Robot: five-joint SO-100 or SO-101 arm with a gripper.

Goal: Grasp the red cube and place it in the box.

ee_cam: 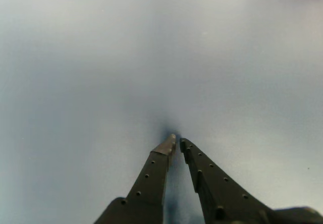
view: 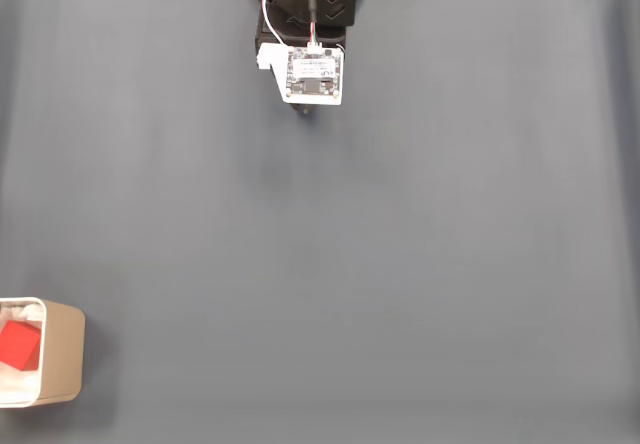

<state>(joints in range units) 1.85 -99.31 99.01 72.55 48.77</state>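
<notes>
Hand closed over plain grey tabletop, nothing held

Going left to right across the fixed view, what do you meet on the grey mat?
Small bright red cube, sitting inside the beige rounded box with a white rim → bare grey mat → black arm with its gripper at the top edge.

The arm sits folded at the top centre of the fixed view, seen from above, with its black housing at the frame edge and a white camera board mounted on the wrist below it. In the wrist view, the hand enters from the bottom edge. Its two dark, perforated fingers converge to nearly touching tips, with nothing held between them.
</notes>
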